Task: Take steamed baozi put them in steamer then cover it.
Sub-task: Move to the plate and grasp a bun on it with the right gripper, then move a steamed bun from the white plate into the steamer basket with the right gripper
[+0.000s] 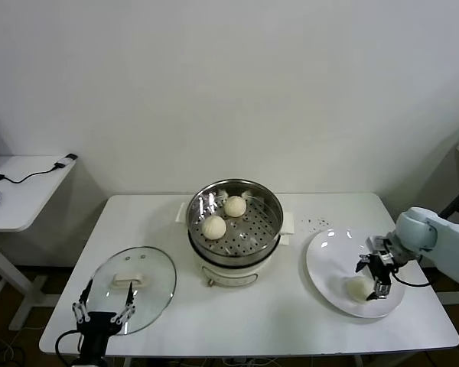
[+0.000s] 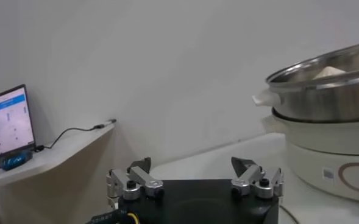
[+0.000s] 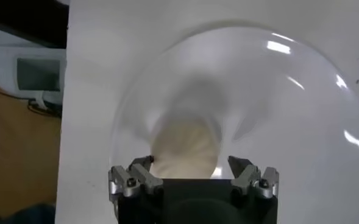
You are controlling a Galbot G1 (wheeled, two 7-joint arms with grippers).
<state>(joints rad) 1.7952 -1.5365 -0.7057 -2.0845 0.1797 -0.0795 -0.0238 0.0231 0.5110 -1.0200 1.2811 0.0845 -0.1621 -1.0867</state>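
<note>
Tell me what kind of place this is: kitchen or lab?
Probably a lab mock-up, not a kitchen: bare white wall, plain white table holding the steamer, and a side desk with a monitor.

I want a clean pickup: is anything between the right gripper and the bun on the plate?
Nothing visible. The right gripper hangs open right over the bun on the white plate, with its fingers either side and no other item between them.
</note>
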